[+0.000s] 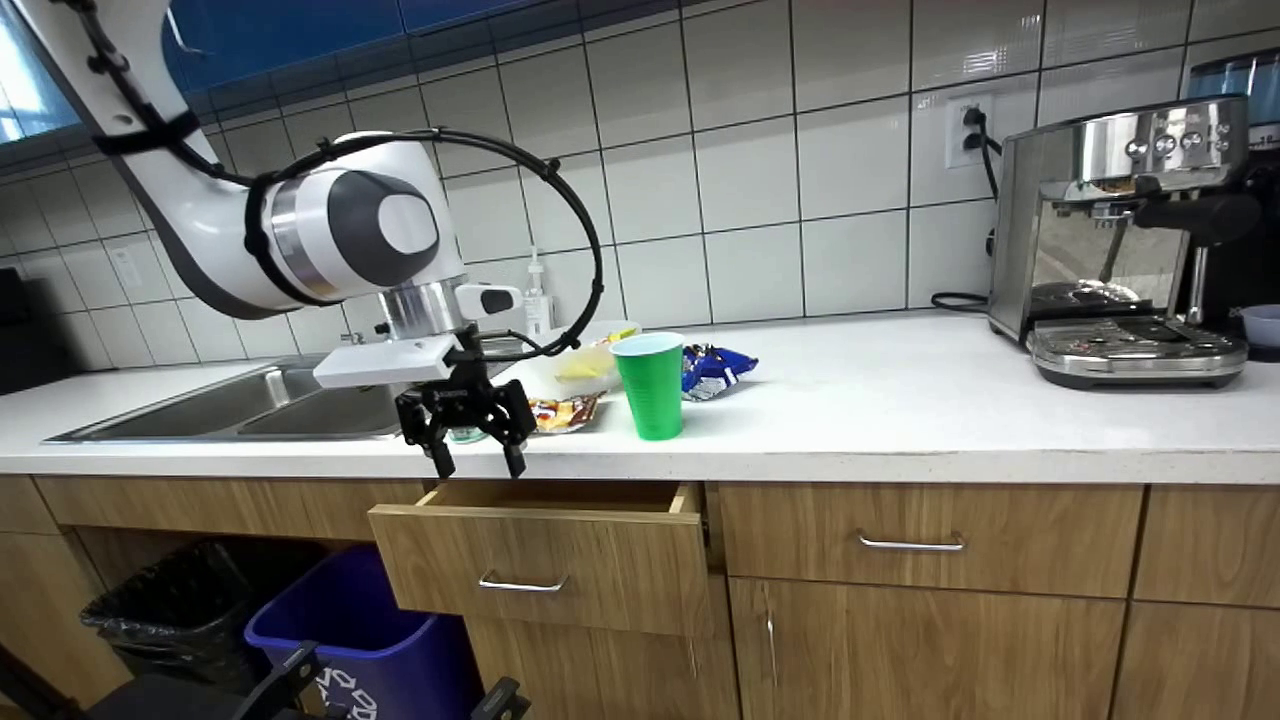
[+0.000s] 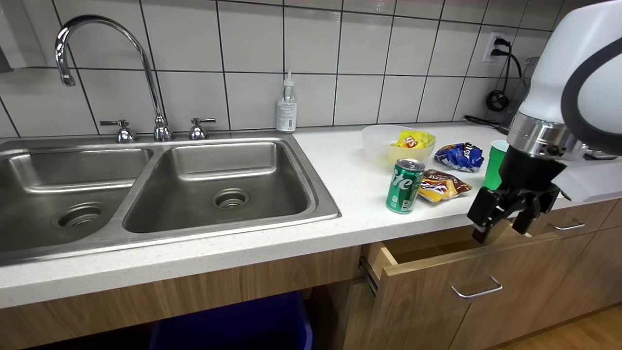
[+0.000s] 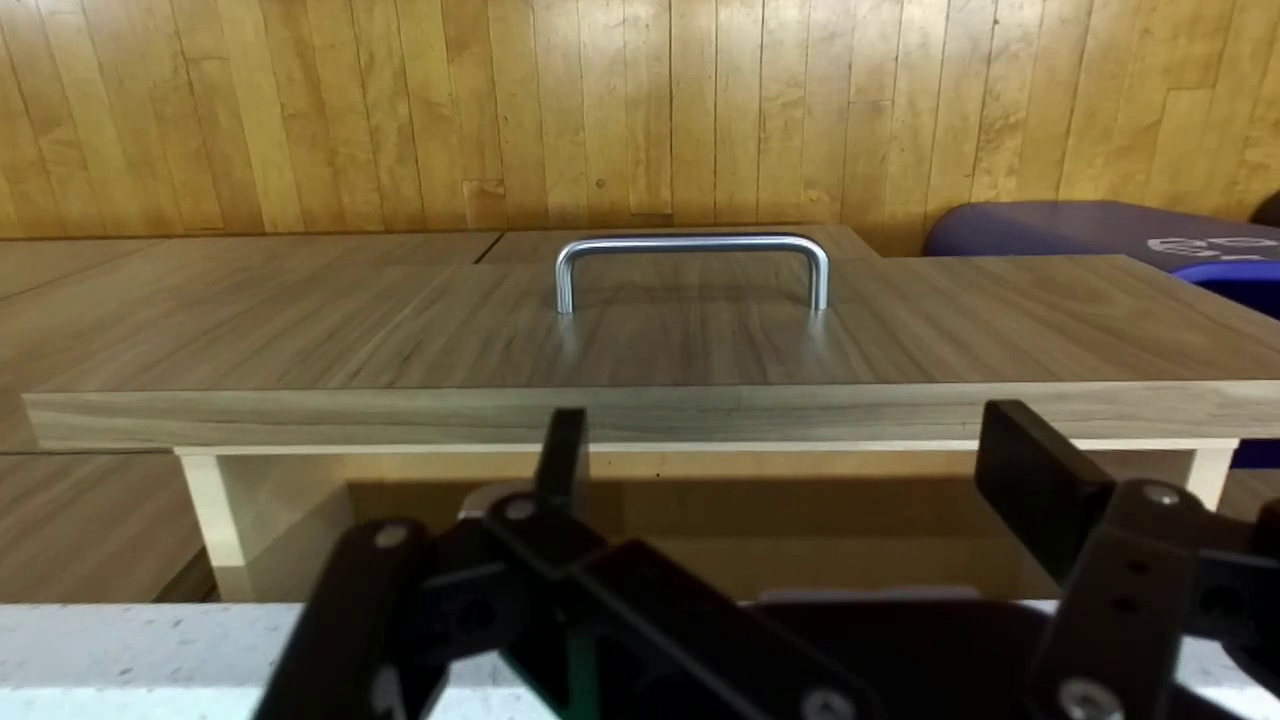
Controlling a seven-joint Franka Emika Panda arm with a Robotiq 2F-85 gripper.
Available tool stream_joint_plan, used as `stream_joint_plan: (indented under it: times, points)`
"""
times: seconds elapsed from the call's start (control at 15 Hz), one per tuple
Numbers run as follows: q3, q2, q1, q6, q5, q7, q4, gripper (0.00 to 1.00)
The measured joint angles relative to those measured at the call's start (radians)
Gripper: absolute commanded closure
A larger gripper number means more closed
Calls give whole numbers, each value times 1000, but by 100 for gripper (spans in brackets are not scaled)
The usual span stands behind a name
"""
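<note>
My gripper (image 1: 480,466) stands open above the pulled-out wooden drawer (image 1: 540,560), its fingers pointing down with nothing between them. In the wrist view the fingers (image 3: 1040,480) spread wide over the drawer's inside, and the metal drawer handle (image 3: 690,243) lies beyond the front panel. Something pale, partly hidden by a finger, shows in the drawer; I cannot tell what. On the counter beside the gripper are a green soda can (image 2: 406,187), a brown-and-yellow snack bag (image 2: 441,185), a blue snack bag (image 2: 460,157), a green cup (image 1: 650,385) and a bowl (image 2: 376,146) with a yellow bag (image 2: 414,140).
A double steel sink (image 2: 228,180) with a faucet (image 2: 155,97) and a pump bottle (image 2: 286,107) lies along the counter (image 1: 900,400). An espresso machine (image 1: 1120,240) stands at the far end. Below are a blue bin (image 1: 370,630) and a black-lined bin (image 1: 190,600).
</note>
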Motion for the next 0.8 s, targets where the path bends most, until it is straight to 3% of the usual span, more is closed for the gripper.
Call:
stream_joint_plan:
  times: [0.8]
  points:
    - [-28,179,0,91,0,-80,101,0]
